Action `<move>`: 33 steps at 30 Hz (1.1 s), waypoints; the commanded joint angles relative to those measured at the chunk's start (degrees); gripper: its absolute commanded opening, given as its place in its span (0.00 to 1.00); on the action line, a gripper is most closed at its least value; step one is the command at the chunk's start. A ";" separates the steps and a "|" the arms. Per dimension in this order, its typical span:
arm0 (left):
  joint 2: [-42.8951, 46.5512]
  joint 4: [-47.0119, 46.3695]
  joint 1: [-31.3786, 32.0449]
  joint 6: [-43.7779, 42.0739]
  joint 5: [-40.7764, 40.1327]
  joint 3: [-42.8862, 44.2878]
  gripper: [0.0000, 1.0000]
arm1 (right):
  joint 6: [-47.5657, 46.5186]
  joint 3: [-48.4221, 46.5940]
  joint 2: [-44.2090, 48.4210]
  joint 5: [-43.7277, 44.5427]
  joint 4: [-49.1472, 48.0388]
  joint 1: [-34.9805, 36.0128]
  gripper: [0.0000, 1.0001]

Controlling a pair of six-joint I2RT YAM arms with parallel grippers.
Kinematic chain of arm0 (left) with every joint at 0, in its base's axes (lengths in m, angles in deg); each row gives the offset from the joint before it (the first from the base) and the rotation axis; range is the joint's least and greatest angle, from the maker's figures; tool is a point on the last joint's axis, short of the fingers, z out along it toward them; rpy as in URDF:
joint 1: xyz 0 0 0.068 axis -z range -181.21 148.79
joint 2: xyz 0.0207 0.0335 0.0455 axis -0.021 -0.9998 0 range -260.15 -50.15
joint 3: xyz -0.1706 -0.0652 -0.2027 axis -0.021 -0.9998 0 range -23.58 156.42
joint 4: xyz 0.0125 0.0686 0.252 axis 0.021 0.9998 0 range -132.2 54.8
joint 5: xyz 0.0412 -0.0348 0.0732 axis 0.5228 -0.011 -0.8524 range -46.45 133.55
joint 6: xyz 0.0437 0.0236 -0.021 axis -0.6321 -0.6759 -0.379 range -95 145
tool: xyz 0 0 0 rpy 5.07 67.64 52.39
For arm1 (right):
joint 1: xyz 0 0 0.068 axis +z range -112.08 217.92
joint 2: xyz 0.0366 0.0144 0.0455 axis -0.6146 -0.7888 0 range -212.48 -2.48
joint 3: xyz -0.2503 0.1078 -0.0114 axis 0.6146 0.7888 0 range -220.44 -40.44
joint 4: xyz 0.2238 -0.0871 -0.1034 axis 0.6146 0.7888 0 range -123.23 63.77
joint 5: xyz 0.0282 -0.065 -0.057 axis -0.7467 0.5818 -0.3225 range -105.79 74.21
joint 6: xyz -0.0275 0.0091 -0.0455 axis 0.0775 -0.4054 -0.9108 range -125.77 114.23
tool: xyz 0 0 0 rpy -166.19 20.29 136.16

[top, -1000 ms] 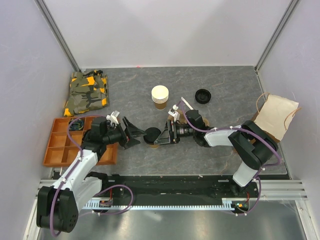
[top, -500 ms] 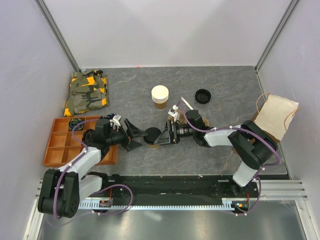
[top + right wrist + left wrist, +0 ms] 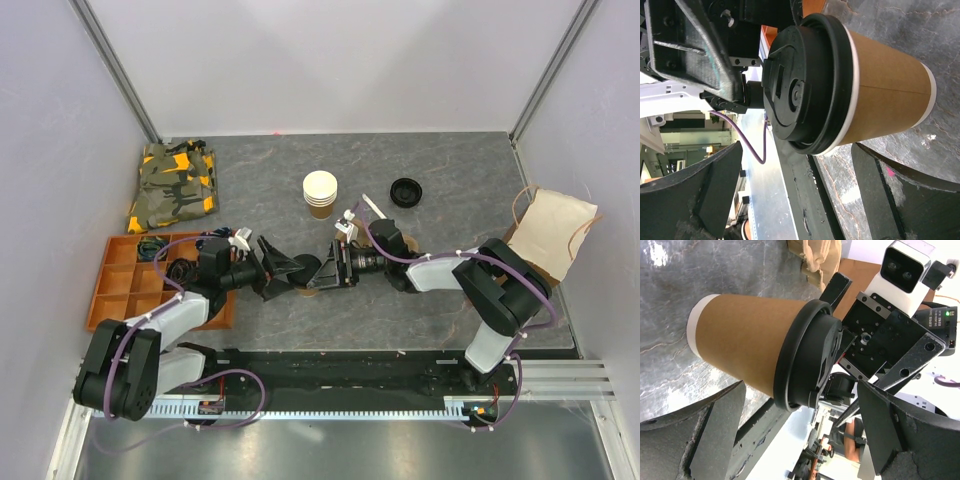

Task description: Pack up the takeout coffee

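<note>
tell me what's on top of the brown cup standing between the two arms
A round black lid closes the cup, sitting over its cream rim. Whether anything is inside cannot be seen, because the lid covers the opening.

Small brown paper cup [image 3: 747,342], cream-rimmed, black lid [image 3: 795,85] on, upright on grey table [image 3: 450,180], front-centre.

**Three cameras, one shared cup**

The top external camera looks down from above and behind the arm bases, far enough to take in the whole table [image 3: 450,190]. The left wrist camera looks rightward, very close on the lidded cup [image 3: 745,340]. The right wrist camera faces leftward at the same cup, equally close. All three views share it.
</note>
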 commanded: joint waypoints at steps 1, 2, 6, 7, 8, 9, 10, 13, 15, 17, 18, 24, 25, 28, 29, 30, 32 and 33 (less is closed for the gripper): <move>-1.79 -4.66 0.41 1.39 -2.79 0.70 1.00 | -2.54 -2.37 -0.18 -0.55 -1.04 0.00 0.98; -1.97 -4.92 0.41 1.04 -2.97 0.70 1.00 | -2.71 -2.46 -0.27 -0.55 -0.77 -0.09 0.98; -3.72 -6.41 0.59 0.69 -3.67 1.40 1.00 | -3.42 -2.90 -0.36 -0.55 -0.07 -0.62 0.98; -4.42 -6.68 0.68 0.77 -3.76 1.84 1.00 | -3.68 -2.99 -0.44 -0.55 0.02 -0.71 0.98; -4.86 -7.81 0.68 0.77 -3.94 1.93 1.00 | -3.86 -3.07 -0.62 -0.64 0.11 -0.80 0.98; -5.22 -8.17 0.76 0.77 -3.85 2.19 1.00 | -3.94 -3.07 -0.71 -0.64 0.28 -0.88 0.98; -6.09 -8.61 0.94 0.77 -3.85 2.54 1.00 | -4.21 -3.25 -0.79 -0.64 0.37 -1.06 0.98; -6.71 -10.10 1.64 0.69 -4.20 2.98 1.00 | -4.56 -3.60 -0.88 -0.46 0.81 -1.50 0.98; -7.24 -11.15 1.82 0.51 -4.81 2.98 1.00 | -4.73 -3.86 -0.97 -0.37 0.90 -1.85 0.98; -7.42 -11.60 1.73 0.25 -5.25 3.16 1.00 | -5.08 -4.57 -0.97 -0.46 1.25 -2.20 0.98; -7.42 -11.69 1.82 0.16 -5.17 3.33 1.00 | -5.17 -4.83 -0.97 -0.46 1.69 -2.38 0.98; -0.42 -3.81 1.38 -2.91 -4.55 3.86 1.00 | -5.26 -5.45 1.66 -2.22 5.64 -4.57 0.98; 1.61 0.66 1.12 -3.79 -4.81 3.95 1.00 | -5.35 -4.58 2.62 -2.92 6.34 -5.10 0.98; 10.32 12.24 -0.28 -7.65 -6.04 5.09 1.00 | -7.63 -2.99 8.15 -3.27 10.90 -5.63 0.98; 12.42 14.83 -0.64 -9.92 -6.39 5.61 1.00 | -8.68 -2.73 10.87 -3.27 14.40 -5.80 0.98; 14.10 17.03 -0.99 -10.90 -6.66 6.31 1.00 | -10.17 -2.37 12.11 -3.45 15.91 -5.81 0.98; 18.50 24.30 -1.87 -13.80 -7.71 7.02 1.00 | -11.59 -1.67 14.92 -3.71 19.95 -6.33 0.98; 19.73 26.00 -2.13 -14.86 -7.89 7.81 0.99 | -12.03 -1.15 15.81 -3.80 20.76 -6.59 0.98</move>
